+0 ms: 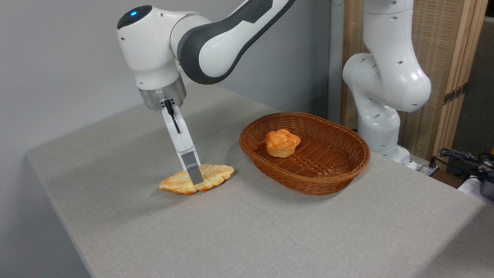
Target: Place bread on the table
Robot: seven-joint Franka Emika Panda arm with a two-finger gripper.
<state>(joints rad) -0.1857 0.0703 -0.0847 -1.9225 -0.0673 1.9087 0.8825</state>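
Worktop [270, 231] wide, grey. Wicker basket [308, 170] beside my pincer [195, 178]. Long croissant [210, 174] already on worktop; pincer down on it, cannot tell if clamped. Knotted bun [283, 143] sits in basket: likely light, soft, glaze maybe slick; grip sides gently.

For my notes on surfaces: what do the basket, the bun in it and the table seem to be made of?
Basket: woven wicker, reddish brown with a slight sheen; the weave ribs show. Bun: looks baked, with a glossy orange top and a paler base; real or imitation, I cannot tell. Table: light grey, matte and finely textured, probably a fabric-like covering.
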